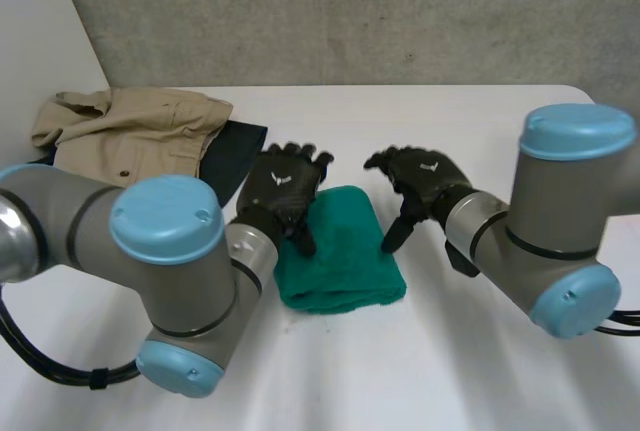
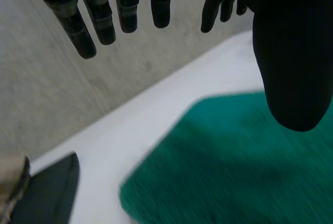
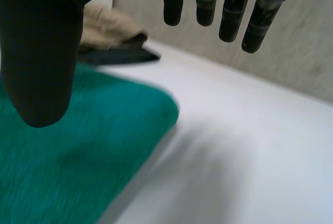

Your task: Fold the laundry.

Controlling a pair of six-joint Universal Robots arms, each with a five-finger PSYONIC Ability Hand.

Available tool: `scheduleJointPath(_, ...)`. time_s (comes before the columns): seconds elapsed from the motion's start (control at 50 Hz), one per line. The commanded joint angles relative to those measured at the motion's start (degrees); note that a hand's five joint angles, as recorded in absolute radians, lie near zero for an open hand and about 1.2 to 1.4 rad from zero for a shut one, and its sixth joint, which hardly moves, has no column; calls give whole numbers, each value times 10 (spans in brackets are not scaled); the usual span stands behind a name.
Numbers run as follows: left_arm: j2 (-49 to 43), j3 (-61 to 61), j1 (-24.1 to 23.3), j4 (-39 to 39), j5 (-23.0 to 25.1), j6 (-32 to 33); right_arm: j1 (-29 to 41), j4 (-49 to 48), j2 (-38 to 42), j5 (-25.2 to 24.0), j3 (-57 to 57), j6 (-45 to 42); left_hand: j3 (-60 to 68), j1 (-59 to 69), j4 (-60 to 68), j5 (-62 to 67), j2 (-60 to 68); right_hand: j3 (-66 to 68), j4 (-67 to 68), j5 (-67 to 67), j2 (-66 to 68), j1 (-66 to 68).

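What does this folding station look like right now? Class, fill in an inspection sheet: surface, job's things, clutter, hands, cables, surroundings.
Surface: white table.
Job's things: green towel lies folded between the hands; beige garment and dark cloth are heaped at the table's far left corner.
Clutter: nothing seen.
Hands: left hand open over the towel's left edge; right hand open at its right edge; neither grips it.
Cables: nothing seen among the laundry.
Surroundings: grey concrete wall behind the table.

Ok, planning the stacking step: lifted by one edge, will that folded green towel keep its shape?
Probably not: the green towel is soft cloth with rounded folds, so it likely droops open. Pushed on the smooth table, it may slide or bunch.
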Motion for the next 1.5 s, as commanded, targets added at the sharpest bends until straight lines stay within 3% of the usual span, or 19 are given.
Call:
scheduleJointPath(0.02, -47, 24, 0, -86, -41, 7, 7, 66, 100, -6, -85, -52, -9, -4, -5, -16, -5, -22, -35, -36, -25, -15)
scheduleJointPath(0.18, -72, 44, 2, -146, -37, 21, 10, 92, 144, -6, -115, -105, -7, -2, -3, -14, -3, -22, -35, -36, -25, -15)
scheduleJointPath(0.3, -68, 57, 4, -142, -2, 57, 10, 80, 90, 5, -99, -142, -5, -1, -1, -12, -1, -17, -30, -32, -21, -10)
scheduleJointPath(0.54, 71, 50, 58, -148, 163, 60, 42, -109, -69, 5, 124, -158, -5, -1, -1, -12, -1, -22, -35, -36, -25, -15)
scheduleJointPath(0.64, 129, 31, 71, -151, 259, 57, 69, -165, -78, 5, 204, -185, -5, -1, -1, -12, -1, -22, -35, -36, -25, -15)
scheduleJointPath(0.74, 156, 16, 75, -151, 319, 47, 86, -207, -58, 7, 231, -209, -5, -1, -1, -12, -1, -22, -35, -36, -25, -15)
scheduleJointPath(0.96, 158, 13, 76, -151, 326, 44, 97, -258, 56, 14, 169, -242, -5, -1, -1, -12, -1, -22, -35, -36, -25, -15)
scheduleJointPath(1.08, 156, 12, 77, -150, 326, 44, 97, -263, 78, 14, 124, -240, -9, -4, -5, -16, -5, 214, 201, 200, 211, 221)
scheduleJointPath(1.42, 157, 12, 78, -148, 325, 44, 97, -263, 109, 10, 54, -235, -10, -6, -6, -17, -6, 242, 229, 227, 238, 249)
scheduleJointPath(1.5, 157, 12, 78, -148, 325, 44, 97, -262, 129, 10, 33, -236, -12, -7, -8, -19, -8, 399, 386, 385, 396, 406)
